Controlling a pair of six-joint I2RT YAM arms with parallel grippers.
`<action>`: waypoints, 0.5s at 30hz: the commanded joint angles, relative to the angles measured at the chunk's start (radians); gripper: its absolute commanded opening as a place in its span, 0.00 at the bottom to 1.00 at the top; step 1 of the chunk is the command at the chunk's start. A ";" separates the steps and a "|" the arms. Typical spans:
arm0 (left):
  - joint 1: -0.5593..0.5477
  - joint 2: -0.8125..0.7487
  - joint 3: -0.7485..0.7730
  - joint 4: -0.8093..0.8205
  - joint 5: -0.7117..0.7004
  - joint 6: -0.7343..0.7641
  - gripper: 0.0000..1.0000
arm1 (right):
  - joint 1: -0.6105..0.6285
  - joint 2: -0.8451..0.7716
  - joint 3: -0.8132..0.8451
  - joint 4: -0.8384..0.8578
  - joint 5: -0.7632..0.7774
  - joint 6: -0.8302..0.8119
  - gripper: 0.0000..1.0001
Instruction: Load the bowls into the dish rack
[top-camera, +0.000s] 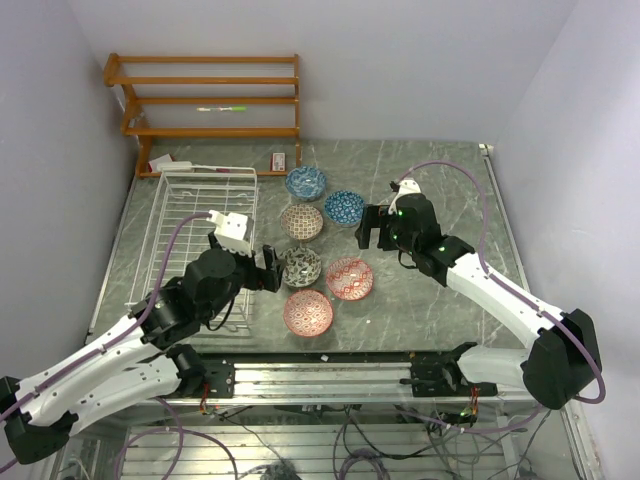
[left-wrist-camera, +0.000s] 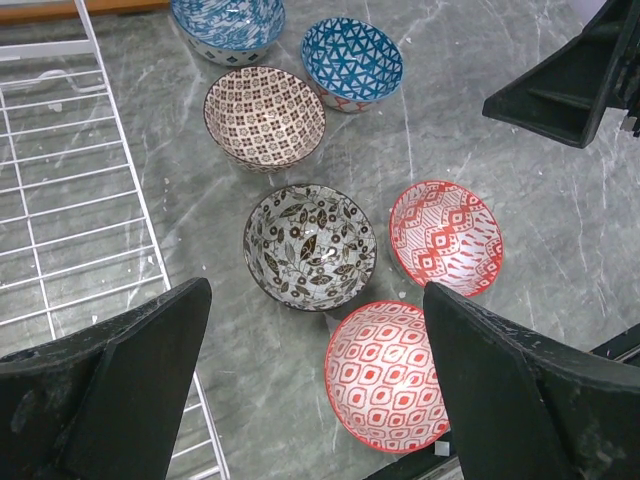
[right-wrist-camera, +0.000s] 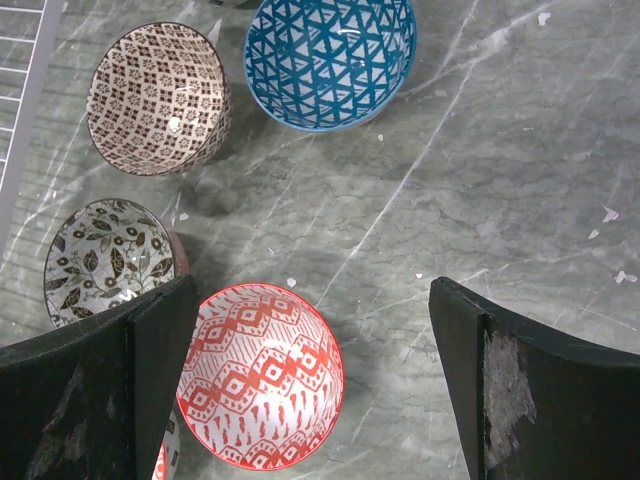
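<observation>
Six bowls sit on the grey table: two blue (top-camera: 305, 182) (top-camera: 344, 207), a brownish one (top-camera: 302, 221), a dark grey one (top-camera: 301, 266) and two red ones (top-camera: 349, 278) (top-camera: 308, 313). The white wire dish rack (top-camera: 175, 215) stands to their left with no bowl in it. My left gripper (top-camera: 272, 272) is open and empty, hovering just left of the dark grey bowl (left-wrist-camera: 310, 246) and near red bowl (left-wrist-camera: 388, 375). My right gripper (top-camera: 375, 232) is open and empty, above the table right of the blue bowl (right-wrist-camera: 330, 60) and beyond the red bowl (right-wrist-camera: 262, 375).
An orange-brown wooden shelf unit (top-camera: 210, 100) stands at the back left wall. A small red and white box (top-camera: 279, 160) and a white object (top-camera: 165, 163) lie behind the rack. The rack's wires (left-wrist-camera: 70, 200) fill the left of the left wrist view.
</observation>
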 joint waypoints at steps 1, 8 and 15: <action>-0.007 -0.020 -0.005 0.033 -0.034 -0.001 0.99 | -0.005 -0.014 -0.008 -0.002 0.017 0.005 1.00; -0.007 -0.021 -0.014 0.052 -0.012 0.008 1.00 | -0.004 -0.013 -0.017 -0.021 0.053 0.016 1.00; -0.010 0.164 0.034 0.151 0.154 0.036 0.86 | -0.044 -0.046 -0.018 -0.073 0.162 0.072 1.00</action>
